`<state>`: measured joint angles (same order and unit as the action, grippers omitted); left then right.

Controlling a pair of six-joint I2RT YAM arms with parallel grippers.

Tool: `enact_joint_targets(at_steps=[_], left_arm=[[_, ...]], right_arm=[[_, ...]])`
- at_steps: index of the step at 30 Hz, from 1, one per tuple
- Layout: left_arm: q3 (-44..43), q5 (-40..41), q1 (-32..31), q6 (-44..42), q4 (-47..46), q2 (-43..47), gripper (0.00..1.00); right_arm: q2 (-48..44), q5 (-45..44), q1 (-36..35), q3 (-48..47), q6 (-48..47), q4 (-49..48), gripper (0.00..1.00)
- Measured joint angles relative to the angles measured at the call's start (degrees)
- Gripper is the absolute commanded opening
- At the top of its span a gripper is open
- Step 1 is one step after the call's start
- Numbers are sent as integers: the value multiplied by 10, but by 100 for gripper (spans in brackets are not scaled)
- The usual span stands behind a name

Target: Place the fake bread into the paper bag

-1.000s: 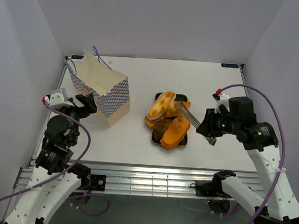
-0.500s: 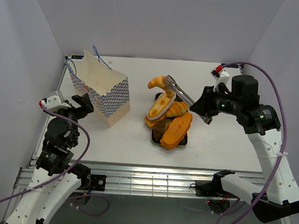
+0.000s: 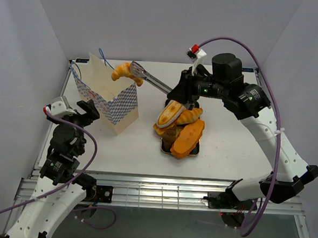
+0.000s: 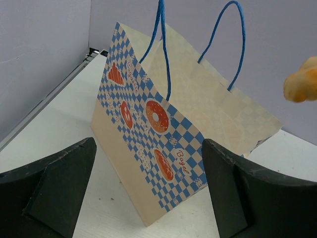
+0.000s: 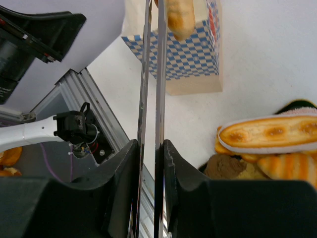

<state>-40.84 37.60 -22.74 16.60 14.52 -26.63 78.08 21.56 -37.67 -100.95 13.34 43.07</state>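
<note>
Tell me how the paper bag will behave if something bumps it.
Probably light and tippy: the paper bag stands tall on a narrow base. Its thin paper walls would likely crumple rather than resist a push. The thin string handles probably flex easily.

Each arm is built of smooth white shell links joined by black cylindrical joint housings. The left arm [image 3: 65,141], based at the near-left corner of the table [image 3: 227,155], carries a purple cable [image 3: 94,147] in a loose loop. The right arm [image 3: 266,139], based at the table's near-right corner, trails a longer purple cable. A small red-and-white tab [image 3: 194,49] sticks out by each wrist. A green light [image 3: 204,90] glows on the right arm's black wrist housing. The left gripper [image 3: 90,110] has broad, matte black wedge fingers [image 4: 54,188]. The right gripper [image 3: 176,92] has rounded black fingers.
</note>
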Motion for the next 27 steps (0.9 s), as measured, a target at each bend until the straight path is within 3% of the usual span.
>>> enact_joint_targets(at_steps=[11,23,27], left_arm=[[0,7,-3,0,0,-10,98],[1,10,-9,0,0,-18,98],[1,9,-10,0,0,-19,98]], right_arm=[[101,-6,-59,-103,0,-38,8],[216,-11,-64,-152,-1,-40,34],[218,-10,-64,-168,-2,-38,36]])
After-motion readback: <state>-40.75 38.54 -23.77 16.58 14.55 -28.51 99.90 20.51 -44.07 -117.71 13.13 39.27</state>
